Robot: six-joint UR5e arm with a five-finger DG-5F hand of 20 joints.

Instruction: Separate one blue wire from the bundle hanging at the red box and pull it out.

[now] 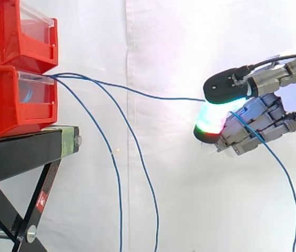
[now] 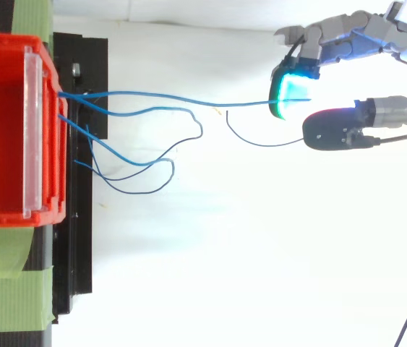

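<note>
A red box [image 1: 6, 100] sits on the black stand at the left, below a second red bin [image 1: 11, 31]. Several blue wires leave its front. One blue wire [image 1: 153, 94] runs nearly level to the right, away from the others, and ends at my hand [image 1: 253, 123]. There it lies across a glowing fingertip, with the dark thumb pad standing clear. Its free end hangs down past the hand to the lower right [image 1: 287, 178]. From above, the same wire [image 2: 189, 100] reaches the cyan fingertip [image 2: 286, 90]. The other wires [image 1: 113, 168] hang in loops under the box.
The black stand [image 1: 21, 152] carries the bins, with green tape [image 2: 15, 289] on its edge. The loose wires [image 2: 145, 163] curl just in front of the box [image 2: 1, 130]. A white curtain is behind everything.
</note>
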